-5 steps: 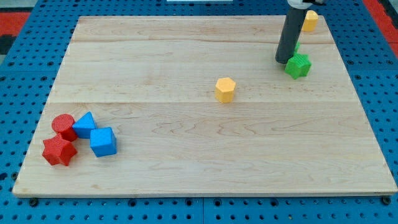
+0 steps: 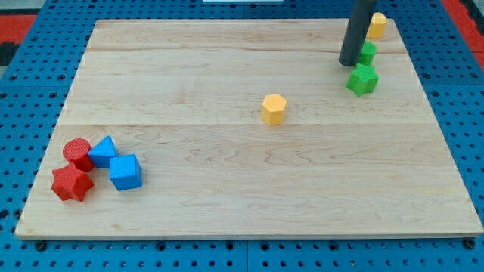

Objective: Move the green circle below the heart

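Note:
The green circle lies near the view's top right, just below the yellow heart, which sits at the board's top right corner. My tip rests right beside the green circle, on its left and a little lower, and the rod hides the circle's left edge. A green star lies just below the circle, to the lower right of my tip.
A yellow hexagon sits near the middle of the wooden board. At the view's lower left a red circle, a blue triangle, a blue cube and a red star cluster together.
My tip has moved up the view and slightly right, away from the green star. The green circle now shows more clearly beside the rod.

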You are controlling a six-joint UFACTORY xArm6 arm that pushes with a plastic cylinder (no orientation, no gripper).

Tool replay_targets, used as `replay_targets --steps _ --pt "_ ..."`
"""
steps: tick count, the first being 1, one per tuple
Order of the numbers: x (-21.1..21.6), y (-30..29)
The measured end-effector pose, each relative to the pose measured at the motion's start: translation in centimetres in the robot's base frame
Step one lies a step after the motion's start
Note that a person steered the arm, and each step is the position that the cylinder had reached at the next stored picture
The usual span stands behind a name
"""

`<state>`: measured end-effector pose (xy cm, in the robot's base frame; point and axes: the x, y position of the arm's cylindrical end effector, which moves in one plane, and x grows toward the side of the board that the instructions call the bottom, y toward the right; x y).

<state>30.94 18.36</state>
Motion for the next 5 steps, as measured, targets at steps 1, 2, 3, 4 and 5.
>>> replay_targets --steps 1,2,3,4,5 --pt "-0.5 0.1" --pt "-1.2 0.4" --pt "-1.7 0.9" --pt "-1.7 2.0" --pt "-1.7 3.6"
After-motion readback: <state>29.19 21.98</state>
